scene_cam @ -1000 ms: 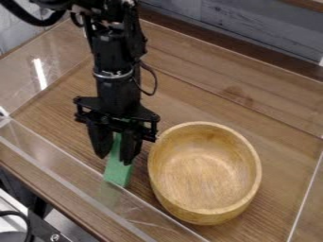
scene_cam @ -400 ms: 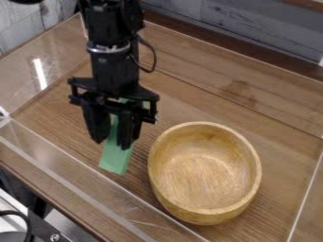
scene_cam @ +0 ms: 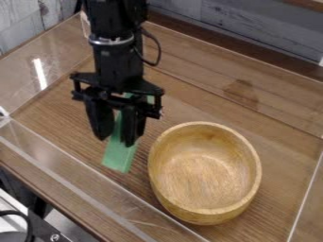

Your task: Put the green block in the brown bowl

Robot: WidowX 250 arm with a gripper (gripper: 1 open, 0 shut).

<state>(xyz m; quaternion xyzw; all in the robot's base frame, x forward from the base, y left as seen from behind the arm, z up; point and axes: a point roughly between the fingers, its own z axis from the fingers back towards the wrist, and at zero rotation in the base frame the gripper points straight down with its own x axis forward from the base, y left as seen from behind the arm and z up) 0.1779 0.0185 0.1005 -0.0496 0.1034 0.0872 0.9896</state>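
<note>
My gripper hangs from the black arm over the wooden table, left of the brown bowl. Its dark fingers are shut on the upper end of the green block, which hangs upright and slightly tilted, its lower end just above the tabletop. The bowl is round, light wood with a thick rim, and nothing lies inside it. The block's lower end sits a short way left of the bowl's rim, not touching it.
A clear plastic wall runs along the front and left edges of the wooden table. A grey panelled wall stands behind the table at the top right.
The gripper has lifted the green block off the table and risen a little; in the last moment it shifted slightly right toward the bowl.
</note>
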